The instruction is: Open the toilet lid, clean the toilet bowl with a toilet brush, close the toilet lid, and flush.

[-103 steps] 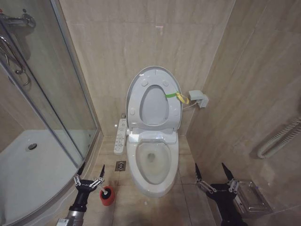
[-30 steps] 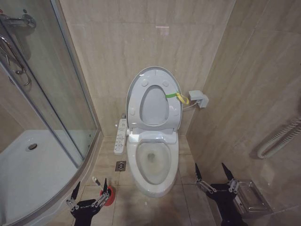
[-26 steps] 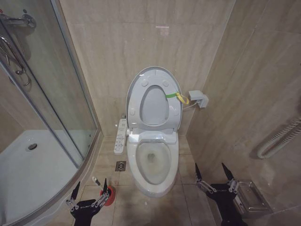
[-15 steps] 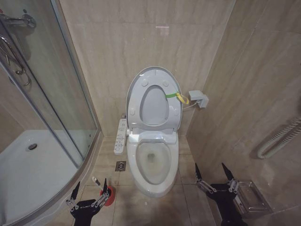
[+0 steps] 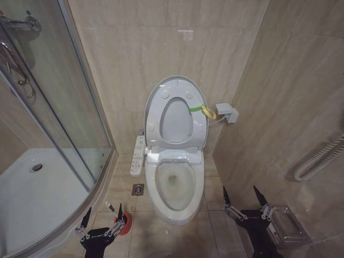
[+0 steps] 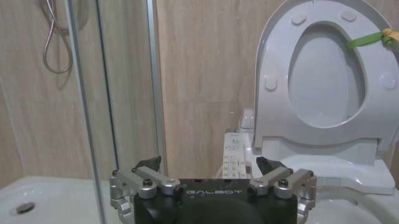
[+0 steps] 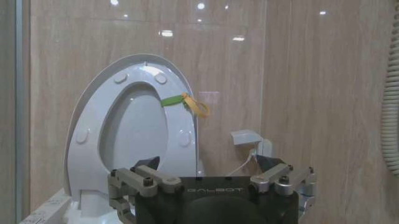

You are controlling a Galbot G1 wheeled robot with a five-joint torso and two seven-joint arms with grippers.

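Note:
The toilet lid [image 5: 176, 122] stands upright against the back wall. The ring seat [image 5: 152, 115] with its green-yellow tag [image 5: 201, 110] is raised against it. Below them the white toilet bowl [image 5: 174, 185] lies uncovered. The toilet brush [image 5: 109, 206] leans in its red holder [image 5: 125, 223] on the floor left of the bowl. My left gripper [image 5: 102, 215] hangs open at the brush, and the white handle tip shows between its fingertips. It also faces the lid [image 6: 324, 84] as the open left gripper [image 6: 209, 162]. My right gripper [image 5: 241, 193] [image 7: 209, 163] waits open, right of the bowl.
A glass shower screen [image 5: 70, 107] and white shower tray [image 5: 32, 193] close off the left. The control panel [image 5: 137, 156] juts from the bowl's left side, above a floor drain [image 5: 137, 189]. A wall box [image 5: 227, 113], a hose [image 5: 317, 158] and a metal rack [image 5: 287, 226] line the right wall.
Since 3.4 s ago my left gripper has drawn back toward the bottom edge, and the brush handle tip now shows between its fingers. Over the last second nothing has moved.

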